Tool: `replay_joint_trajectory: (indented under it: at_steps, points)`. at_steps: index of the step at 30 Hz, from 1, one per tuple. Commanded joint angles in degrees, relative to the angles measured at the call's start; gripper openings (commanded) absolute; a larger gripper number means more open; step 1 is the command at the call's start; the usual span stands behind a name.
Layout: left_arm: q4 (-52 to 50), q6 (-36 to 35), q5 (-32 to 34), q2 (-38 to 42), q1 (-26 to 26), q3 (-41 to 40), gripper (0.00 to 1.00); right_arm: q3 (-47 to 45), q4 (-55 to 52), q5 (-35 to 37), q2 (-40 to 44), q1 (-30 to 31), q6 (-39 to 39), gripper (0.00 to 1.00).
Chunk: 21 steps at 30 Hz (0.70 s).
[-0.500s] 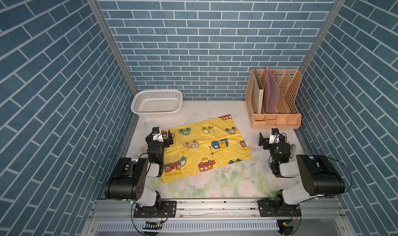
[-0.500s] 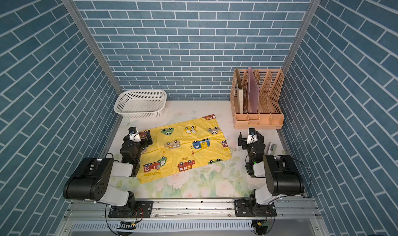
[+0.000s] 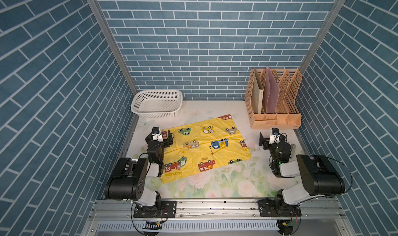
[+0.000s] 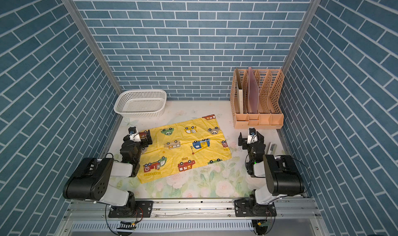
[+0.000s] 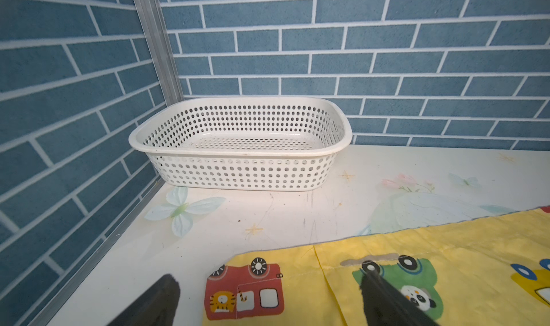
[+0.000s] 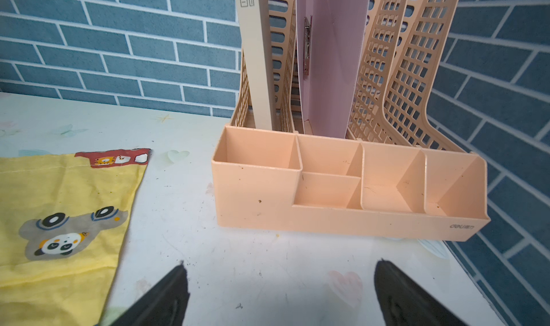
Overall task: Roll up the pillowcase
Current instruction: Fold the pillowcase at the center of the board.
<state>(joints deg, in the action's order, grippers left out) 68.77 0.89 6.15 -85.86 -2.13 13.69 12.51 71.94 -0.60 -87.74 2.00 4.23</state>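
"Listing: pillowcase (image 3: 204, 146) lay flat, unrolled, on the table (image 3: 215, 107); left gripper (image 5: 269, 277) stood wide open, empty, over its corner; right gripper (image 6: 282, 263) likewise, beside the cloth."
"Risk noted: uneven grips could have skewed the roll."

Floral-covered table (image 3: 215, 187), yellow pillowcase (image 3: 204, 146) flat, white basket (image 3: 156, 114), peach file rack (image 3: 276, 121)
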Motion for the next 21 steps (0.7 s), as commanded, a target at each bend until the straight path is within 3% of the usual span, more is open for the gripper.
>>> replay_joint_trajectory:
  at_steps: [1,3,5,6,9,10,11,15,19,21]
  points:
    - [-0.01,0.42,-0.90,0.18,0.46,0.48,1.00,0.77,-0.15,-0.98,0.03,-0.33,-1.95,0.99]
    - [-11.77,0.80,0.22,3.56,0.21,5.06,1.00,1.21,-1.44,-0.75,2.05,-0.26,-1.79,0.92]
    - [-30.69,4.68,2.42,9.40,-0.51,13.32,0.83,5.14,-15.84,3.18,10.93,1.20,-1.94,0.86]
    - [-34.17,6.91,6.26,12.88,-2.66,13.89,0.82,6.25,-20.42,5.20,15.16,2.44,-2.86,0.86]
    - [-48.23,10.83,23.58,25.53,-17.55,14.00,0.88,9.78,-34.79,10.40,26.29,12.08,-8.35,0.92]
    - [-56.80,15.50,29.62,28.63,-21.78,15.32,0.88,11.90,-41.71,12.47,28.13,16.65,-11.20,0.92]
    - [-64.97,21.28,31.59,30.99,-24.09,17.40,0.87,13.68,-48.02,14.19,29.25,21.19,-13.58,0.90]
    - [-88.80,42.37,30.83,37.41,-28.97,17.82,0.85,16.70,-64.08,19.24,29.27,34.12,-18.74,0.90]
    - [-102.12,55.84,31.73,41.04,-32.63,15.86,0.89,20.00,-76.49,18.01,24.91,33.92,-24.74,0.98]
    - [-104.23,59.11,31.12,40.33,-32.47,13.98,0.93,21.44,-79.56,10.73,20.82,29.13,-28.04,0.99]
